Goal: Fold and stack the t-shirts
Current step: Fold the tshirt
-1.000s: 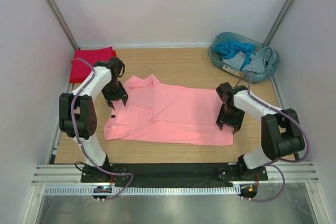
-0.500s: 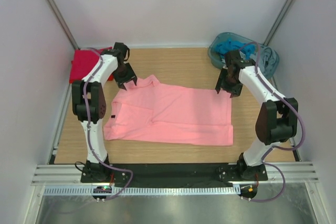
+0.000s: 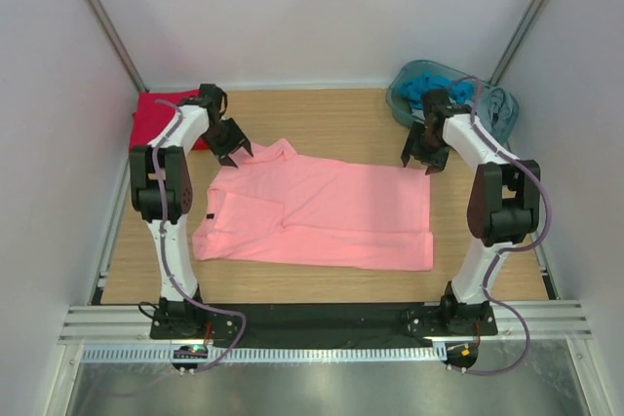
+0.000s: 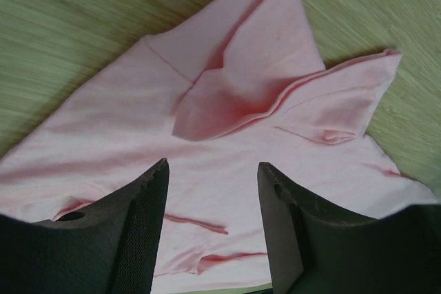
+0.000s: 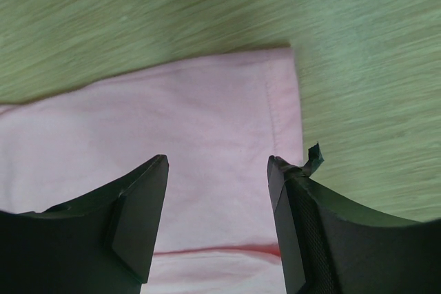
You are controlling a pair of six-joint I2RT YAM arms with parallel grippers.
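The salmon-pink t-shirt (image 3: 322,207) lies spread across the middle of the table (image 3: 331,119), and the red t-shirt (image 3: 156,116) sits folded in the far left corner. My left gripper (image 3: 234,150) hangs over the far left part of the pink one, above a folded sleeve (image 4: 234,94). The right gripper (image 3: 426,160) hangs over the far right hem corner (image 5: 279,67). Both pincers are released, with nothing between the jaws.

I judge that the step is to take the far edge at both ends and bring it toward me. To do it well, I would lower both arms together and pinch close to the edge — on the left through the whole folded sleeve, not only its top layer. Then I would lift evenly so the cloth does not twist.

For room, bare wood is open behind the far edge. The left arm is near the red t-shirt, and the right arm is just beside the basket (image 3: 393,109) of blue clothes — I should not swing outward there.
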